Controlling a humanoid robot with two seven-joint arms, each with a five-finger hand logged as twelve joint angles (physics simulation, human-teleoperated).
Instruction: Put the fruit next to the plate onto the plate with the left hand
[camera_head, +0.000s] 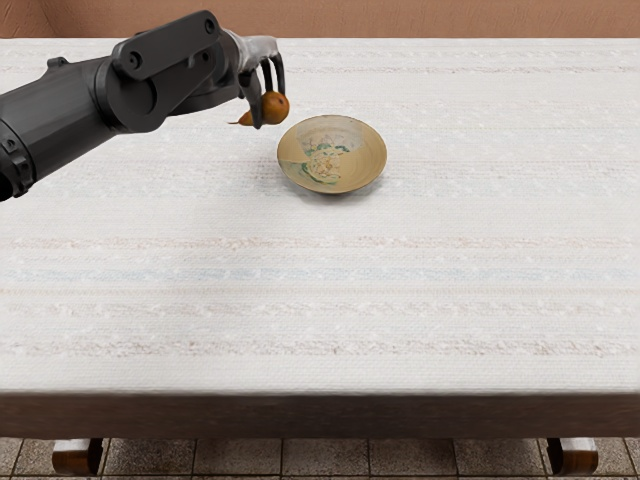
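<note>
Plainly, left hand (258, 75) reaching in from the left, dark fingers (254, 104) curled down around a small orange fruit (276, 105), plate (366, 150) just right of the fingertips, fruit beside its rim, not on it, pale table (320, 300) beneath.

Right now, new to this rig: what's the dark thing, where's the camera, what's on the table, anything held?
It's a simulator render, one view from the robot's head, looking down at a slant on a table. The dark arm entering from the picture's left is the humanoid's left arm, ending in a five-finger left hand. Its fingers curl around a small orange-brown fruit, just left of a shallow plate. The fruit is not on the plate yet. The right arm is out of view.
</note>
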